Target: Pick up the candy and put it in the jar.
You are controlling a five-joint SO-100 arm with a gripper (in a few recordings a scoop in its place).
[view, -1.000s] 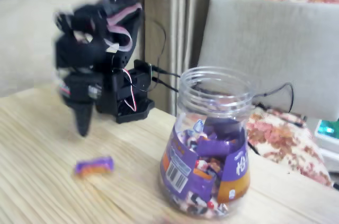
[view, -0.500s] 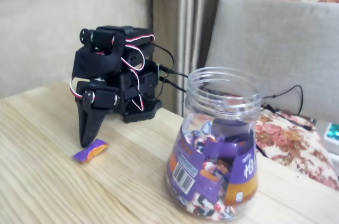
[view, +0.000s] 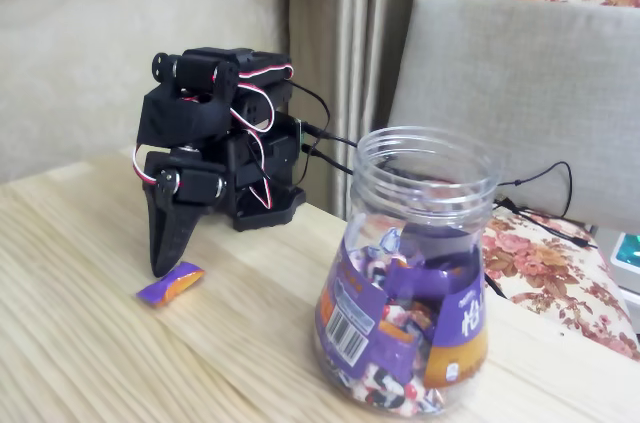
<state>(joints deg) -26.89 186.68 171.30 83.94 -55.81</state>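
Black arm (view: pixel 215 133) folded tight over its base at the back left of the fixed view. Upper links doubled down; red, white and black servo wires loop over the top joint. Wrist pitched steeply downward. Claw (view: pixel 165 253) points nearly straight down, tip at or just above the surface (view: pixel 90 343); contact cannot be told. Fingers read as one dark wedge, so jaw opening cannot be made out.

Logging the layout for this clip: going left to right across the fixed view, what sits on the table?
Hand pointing down at the table → candy just right of its tip → jar of sweets.
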